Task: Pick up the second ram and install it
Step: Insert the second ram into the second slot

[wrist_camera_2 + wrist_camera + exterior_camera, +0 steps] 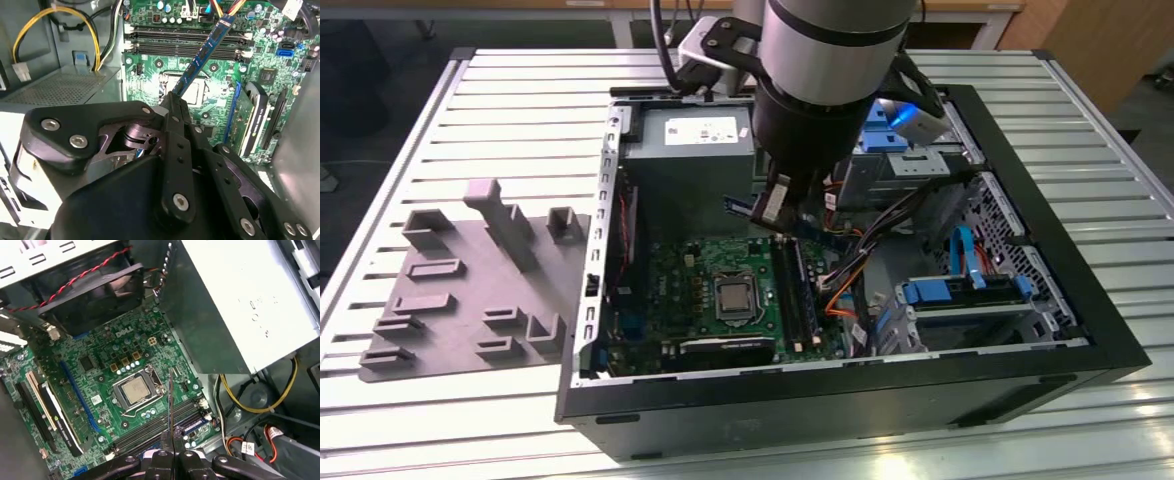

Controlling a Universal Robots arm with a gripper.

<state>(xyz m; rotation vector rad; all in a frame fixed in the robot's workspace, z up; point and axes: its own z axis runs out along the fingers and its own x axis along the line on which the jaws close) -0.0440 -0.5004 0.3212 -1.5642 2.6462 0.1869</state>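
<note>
ribbed pale metal table (494,90) carried everything, with wooden furniture (1101,45) beyond it. nearest in the exterior view lay a black computer case (854,410), open on top. inside it, a green motherboard (680,290) sat toward the exterior view's left, with a processor socket (736,300) at its middle and long black memory slots (790,290) just beside that. orange and black cables (847,290) ran between the board and blue drive brackets (967,292) on the exterior view's right. farther back in the case stood a grey power supply box (687,150). outside the case, on the exterior view's left, a grey tray (454,320) with upright blocks rested on the table just beside the case wall.

the arm (834,60) stood over the case, its thick silver-and-black wrist pointing roughly straight down. the gripper (777,218) hung above the motherboard, near the end of the slots closest to the power supply. its jaws were pinched almost together on the flat faces of the ram stick (202,55). the stick slanted out from the fingertips over the slots in the second wrist view. whether it touched a slot could not be told.
</note>
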